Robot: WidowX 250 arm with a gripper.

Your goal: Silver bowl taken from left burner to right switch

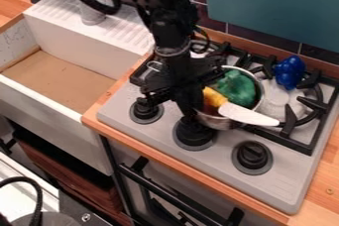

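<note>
the silver bowl [218, 122] is just beside the gripper [189, 107], on its right side in the view, over the middle of the gray stove top [285, 180]. the gripper hangs down at the bowl's left edge and hides part of it, so whether the two touch cannot be told. nor can it be told whether the gripper is apart, together or clamped on the bowl.

inside the bowl, to the right of the gripper, sits a rumpled green thing [237, 88]. nearer to the gripper is a long thing, yellow [214, 97] at one end and white [248, 115] at the other; the yellow end is in the bowl and the white end sticks out over the rim, pointing away from the gripper.

farther right of the gripper, a blue lumpy thing [289, 71] stands at the back of the black grate [301, 145]. just below the gripper is the middle knob [194, 133]; the left knob [146, 111] is up and to the left of the middle one, and the right knob [252, 156] is down and to its right.

well off to the gripper's left is the white sink [59, 111] with a brown bottom [63, 79]. behind the gripper are dark tiles [235, 36], and up and to its right a teal panel [278, 7].
</note>
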